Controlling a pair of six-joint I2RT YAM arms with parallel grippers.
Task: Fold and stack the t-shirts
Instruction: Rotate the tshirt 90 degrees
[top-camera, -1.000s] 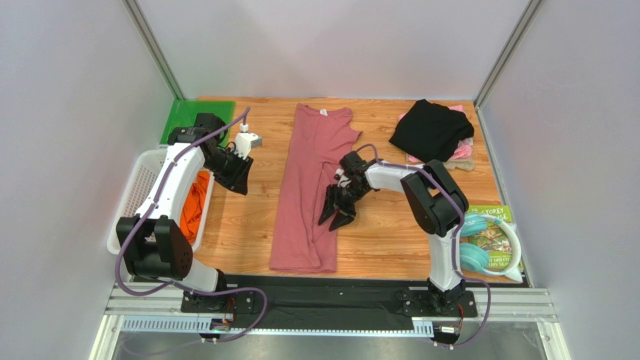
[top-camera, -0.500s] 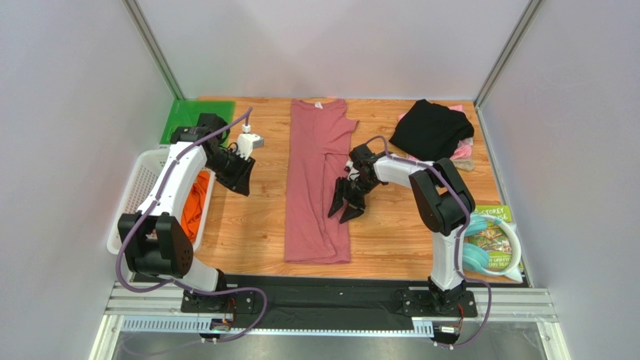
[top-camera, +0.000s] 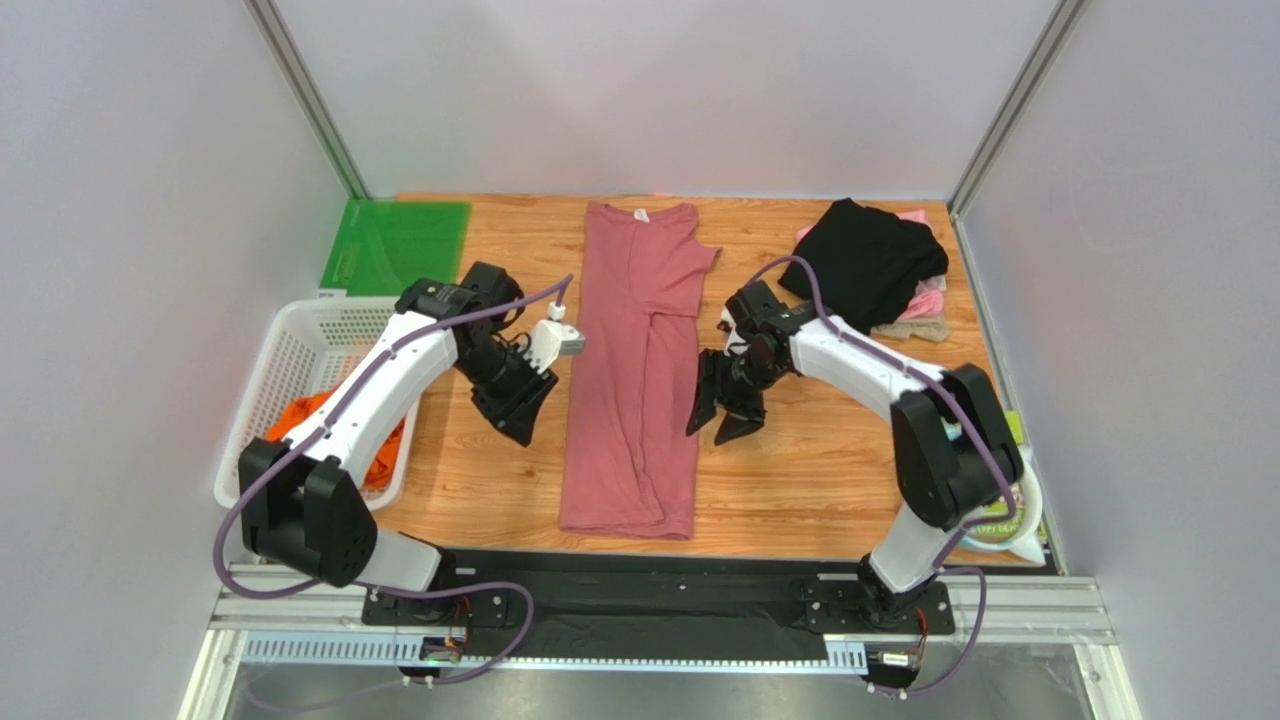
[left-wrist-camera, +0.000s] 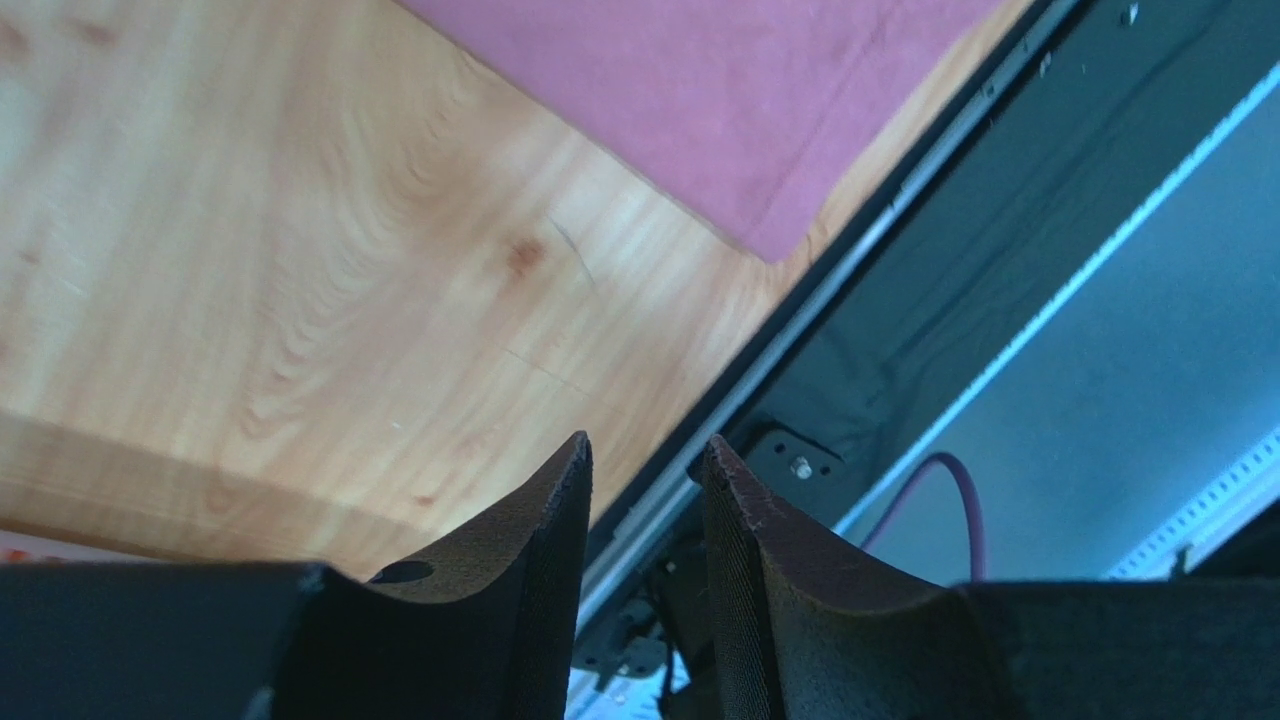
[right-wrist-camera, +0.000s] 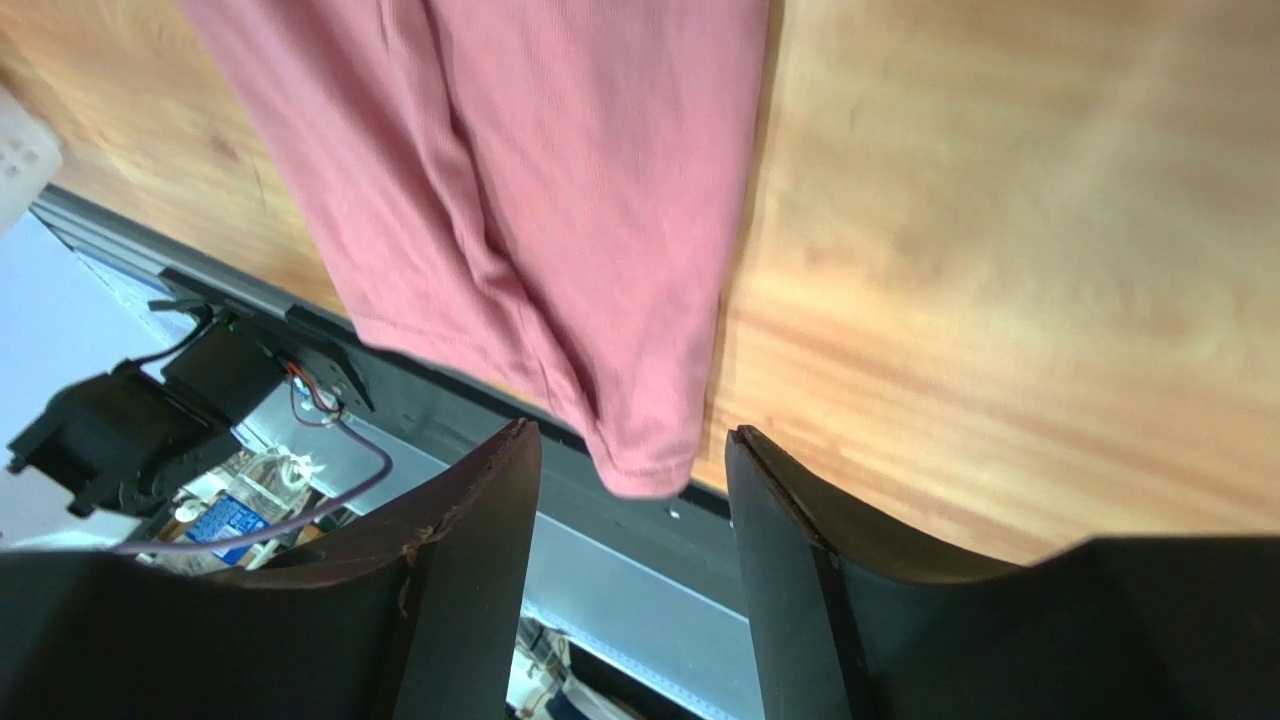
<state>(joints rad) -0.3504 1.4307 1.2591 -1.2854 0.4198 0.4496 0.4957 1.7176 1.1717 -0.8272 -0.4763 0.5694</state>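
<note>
Dusty-rose t-shirt (top-camera: 624, 390) lies between left gripper (top-camera: 519, 417) and right gripper (top-camera: 721, 422), both spread.

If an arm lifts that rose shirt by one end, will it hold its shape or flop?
Probably flop: the rose shirt is thin cloth lying flat in soft folds, so it would likely drape and unfold. It looks light for its size. Pushed, it would likely bunch up rather than slide whole across the table.

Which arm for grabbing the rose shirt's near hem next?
Right, probably. The right hand hangs open just beside the rose shirt, whose near hem corner shows between its fingers in the wrist view. The left hand sits farther from the cloth.
</note>
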